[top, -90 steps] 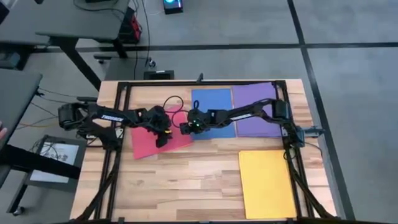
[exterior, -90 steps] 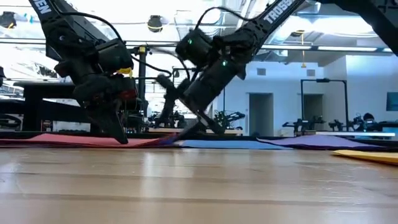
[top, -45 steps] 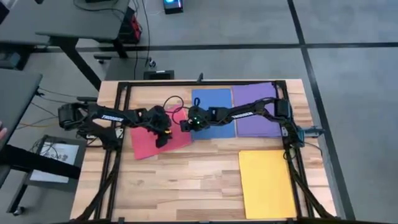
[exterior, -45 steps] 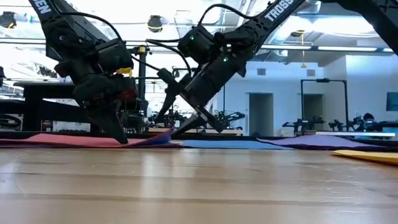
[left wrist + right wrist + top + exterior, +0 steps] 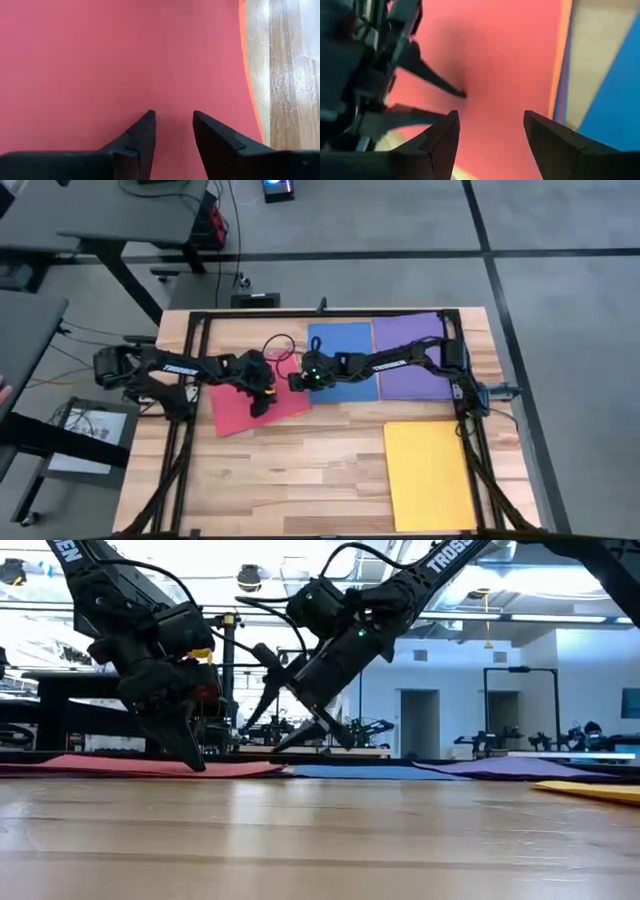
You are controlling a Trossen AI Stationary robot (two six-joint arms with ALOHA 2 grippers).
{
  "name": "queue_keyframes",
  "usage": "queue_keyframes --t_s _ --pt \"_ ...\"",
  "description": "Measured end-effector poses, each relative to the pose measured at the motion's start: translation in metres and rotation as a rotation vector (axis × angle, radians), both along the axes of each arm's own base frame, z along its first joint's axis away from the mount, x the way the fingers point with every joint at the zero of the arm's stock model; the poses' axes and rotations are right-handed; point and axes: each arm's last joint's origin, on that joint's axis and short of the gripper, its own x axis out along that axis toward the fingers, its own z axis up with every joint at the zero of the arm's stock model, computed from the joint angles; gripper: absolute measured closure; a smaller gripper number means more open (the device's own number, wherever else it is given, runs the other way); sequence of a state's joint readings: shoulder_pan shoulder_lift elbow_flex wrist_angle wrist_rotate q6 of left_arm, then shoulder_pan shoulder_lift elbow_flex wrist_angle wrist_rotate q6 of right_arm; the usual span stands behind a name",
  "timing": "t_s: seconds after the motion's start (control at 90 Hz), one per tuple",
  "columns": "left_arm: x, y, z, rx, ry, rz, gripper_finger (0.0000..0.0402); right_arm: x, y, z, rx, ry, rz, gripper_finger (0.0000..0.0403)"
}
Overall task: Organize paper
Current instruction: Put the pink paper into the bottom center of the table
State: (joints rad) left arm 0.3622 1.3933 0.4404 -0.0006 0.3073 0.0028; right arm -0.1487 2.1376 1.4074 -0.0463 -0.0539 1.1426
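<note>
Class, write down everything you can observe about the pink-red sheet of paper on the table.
The pink-red sheet is thin, flat, rectangular and plain, lying slightly skewed on the wooden table, left of the blue sheet. An orange edge shows along one side, seemingly another sheet underneath. The left gripper presses on it, fingers apart; the open right gripper hovers above its edge.

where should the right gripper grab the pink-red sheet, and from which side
Probably at its edge nearest the blue sheet. The pink-red sheet lies flat on the table, so only an edge offers a grip. That edge is free, while the left gripper presses down on the sheet's middle. The right gripper, open just above that edge, could come down from the blue sheet's side and slide one finger under.
</note>
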Motion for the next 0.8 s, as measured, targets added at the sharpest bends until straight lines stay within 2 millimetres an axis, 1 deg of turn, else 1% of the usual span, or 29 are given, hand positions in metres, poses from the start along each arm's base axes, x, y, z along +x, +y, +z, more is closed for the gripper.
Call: queue_keyframes --t_s 0.044,0.111,0.278,0.556,0.8 --pt "0.0 0.0001 0.0 -0.001 0.0 0.001 0.0286 0.0009 0.0015 -0.0056 0.003 0.008 0.002 0.0191" --pt "0.0 0.0 0.0 -0.001 0.0 0.001 0.0286 0.0006 0.0014 -0.0085 0.01 0.02 -0.004 0.0191" --pt "0.0 0.0 0.0001 -0.003 0.0 0.003 0.0286 0.0002 -0.0023 -0.0079 -0.006 0.02 -0.006 0.0191" --pt "0.0001 0.0 0.0001 -0.002 -0.001 0.003 0.0286 -0.0003 -0.0022 -0.0083 -0.011 0.026 0.001 0.0191" --pt "0.0014 0.0006 0.0012 0.011 -0.019 -0.005 0.0286 0.001 0.0021 -0.0092 -0.009 0.021 0.014 0.0191"
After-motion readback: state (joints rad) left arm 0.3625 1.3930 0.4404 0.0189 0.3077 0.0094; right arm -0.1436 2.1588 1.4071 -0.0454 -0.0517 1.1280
